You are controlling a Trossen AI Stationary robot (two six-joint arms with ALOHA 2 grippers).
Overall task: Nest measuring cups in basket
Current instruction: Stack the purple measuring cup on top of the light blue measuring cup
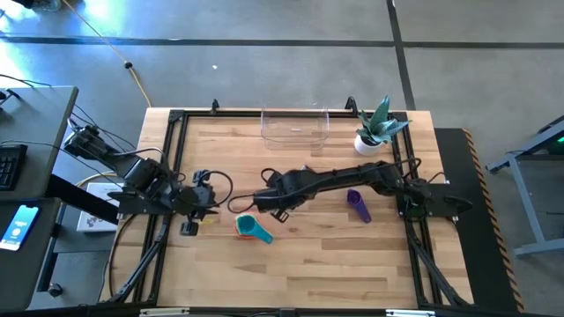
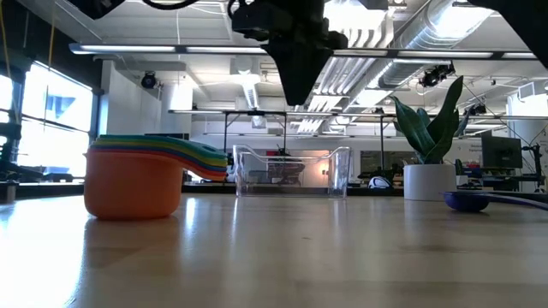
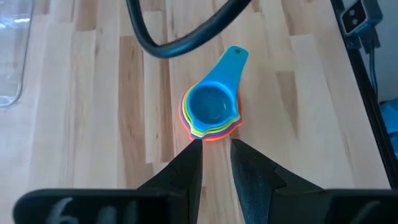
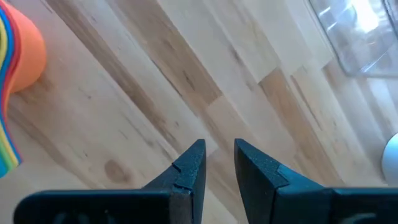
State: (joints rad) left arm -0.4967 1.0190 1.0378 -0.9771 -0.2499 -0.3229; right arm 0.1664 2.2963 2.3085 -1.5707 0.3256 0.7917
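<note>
Nested stack of cups (image 1: 253,228) standing on the worktop (image 1: 308,264), orange outermost at the base and blue innermost, handles fanned to one side; in the low view the stack (image 2: 141,175) rests apart from the basket (image 2: 291,171). The basket (image 1: 294,126) sits at the far edge of the worktop, beside a potted plant (image 1: 374,130). A purple cup (image 1: 359,204) lies alone, well apart from the stack. Left claw (image 3: 216,163), fingers slightly parted and holding nothing, is near the stack. Right claw (image 4: 219,167), likewise parted and empty, hangs above bare wood between stack and basket.
</note>
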